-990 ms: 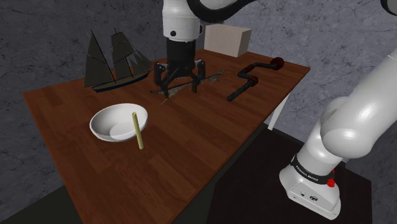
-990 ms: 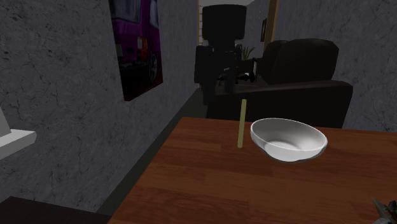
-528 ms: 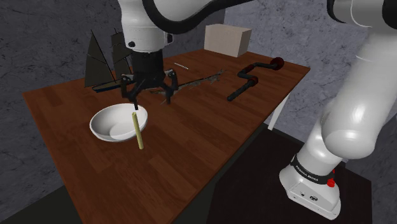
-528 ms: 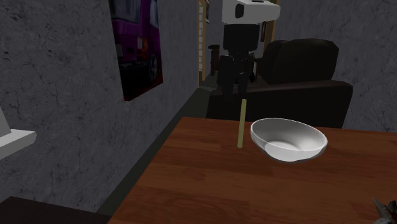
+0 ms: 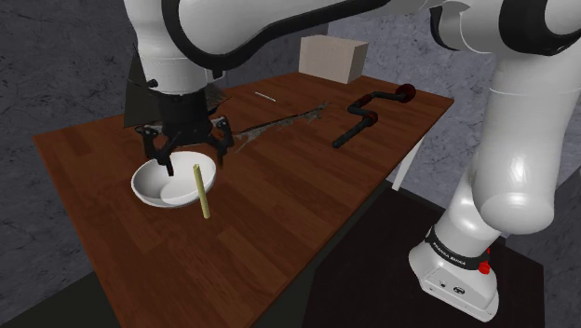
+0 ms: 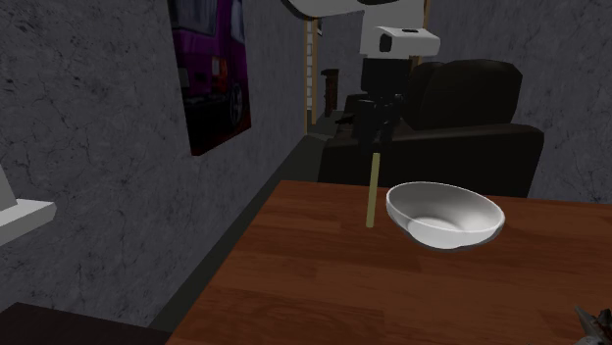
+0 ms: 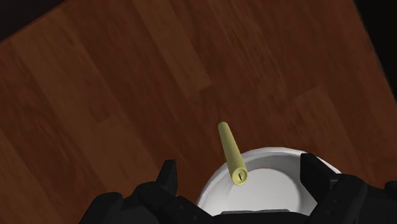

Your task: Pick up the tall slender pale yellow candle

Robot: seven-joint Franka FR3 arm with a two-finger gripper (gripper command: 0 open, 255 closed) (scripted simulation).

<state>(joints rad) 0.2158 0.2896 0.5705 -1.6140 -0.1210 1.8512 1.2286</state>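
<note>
Now, candle: tall slender pale yellow candle [image 5: 200, 191], upright on brown wooden table [image 5: 307, 186], beside white bowl [image 5: 144, 191].
Tool: my black tool [image 5: 196, 160], fingers spread, empty, directly above its tip.
Axis: vertical; I'd descend straight.

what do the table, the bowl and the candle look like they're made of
Table: wood, brown planks with grain showing.
Bowl: smooth plain white with soft highlights, perhaps ceramic, not certain.
Candle: matte pale yellow stick with a wick mark on top, probably wax.
</note>
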